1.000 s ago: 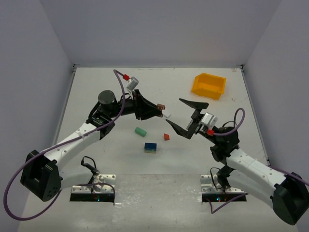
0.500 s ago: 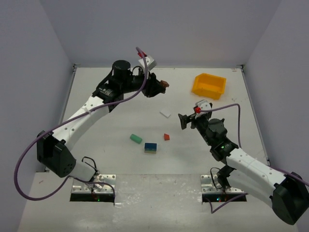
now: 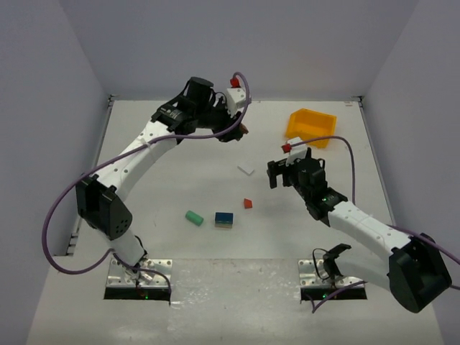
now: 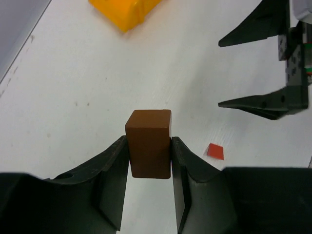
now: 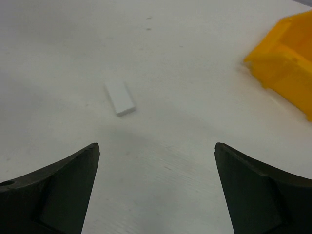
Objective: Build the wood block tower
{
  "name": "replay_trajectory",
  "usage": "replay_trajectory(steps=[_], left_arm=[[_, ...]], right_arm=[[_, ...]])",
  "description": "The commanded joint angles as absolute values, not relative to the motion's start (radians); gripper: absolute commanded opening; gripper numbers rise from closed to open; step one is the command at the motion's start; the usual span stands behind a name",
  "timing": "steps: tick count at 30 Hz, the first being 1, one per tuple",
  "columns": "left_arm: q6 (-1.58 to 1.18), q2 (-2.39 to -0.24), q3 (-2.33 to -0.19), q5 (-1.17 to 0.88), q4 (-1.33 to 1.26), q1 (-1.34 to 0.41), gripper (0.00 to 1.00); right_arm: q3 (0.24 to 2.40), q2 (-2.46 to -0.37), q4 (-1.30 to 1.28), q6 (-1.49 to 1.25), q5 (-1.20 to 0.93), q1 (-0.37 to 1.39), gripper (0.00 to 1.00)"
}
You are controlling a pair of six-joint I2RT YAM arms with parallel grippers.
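Near row, close to the arm bases: green cylinder (image 3: 194, 217) lying on its side, just beside it a blue-over-green block (image 3: 224, 219), then a small red piece (image 3: 248, 203) a little farther in. All loose on the table (image 3: 180, 302). The tower is barely begun, at most one pair stacked.

Mid-table: white slab (image 3: 246, 169) lying flat, alone. Right gripper (image 3: 276, 175) hangs near it with its jaws spread wide and nothing between them.

Far side: left gripper (image 3: 233, 131) clamps the brown block (image 4: 148, 144) upright between its fingertips, well apart from the near row. Yellow bin (image 3: 311, 127) sits at the far right.

Risks, as judged:
- The pads grip only the lower half of the brown block, so it could pivot or slip on the carry back.
- Setting it down off-centre could shove the blue-over-green block or tip the pair.
- The right gripper's open fingers (image 4: 253, 100) show close in the left wrist view, so the arms could clash if both move to the centre.

Hard to make out:
- Whether blue-over-green is two pieces or one; too small to tell.
- How far the brown block is off the table.
- The brown block is mostly hidden by the gripper from above.
- The bin's inside is cut off in both wrist views.
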State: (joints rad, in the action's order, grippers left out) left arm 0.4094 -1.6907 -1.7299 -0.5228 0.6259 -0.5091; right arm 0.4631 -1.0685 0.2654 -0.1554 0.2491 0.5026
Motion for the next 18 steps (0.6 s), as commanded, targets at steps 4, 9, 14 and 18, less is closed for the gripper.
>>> replay_trajectory(steps=[4,9,14,18], left_arm=[[0.11,-1.375,-1.45,-0.1,0.207,-0.404,0.0],[-0.142,-1.252,-1.352,0.214,0.089,-0.315,0.0],[-0.217,-1.201,-1.287,0.369,0.092,-0.307,0.0],[-0.236,-1.171,-1.261,0.421,0.092,-0.305,0.0]], right_arm=[[0.737,-1.323,0.25,0.071,-0.064,0.79,0.99],[0.849,-1.487,0.254,0.161,-0.193,0.957,0.99],[1.034,-1.698,0.176,0.141,-0.209,1.087,0.99],[1.14,-1.857,0.183,0.13,-0.131,1.198,0.99]])
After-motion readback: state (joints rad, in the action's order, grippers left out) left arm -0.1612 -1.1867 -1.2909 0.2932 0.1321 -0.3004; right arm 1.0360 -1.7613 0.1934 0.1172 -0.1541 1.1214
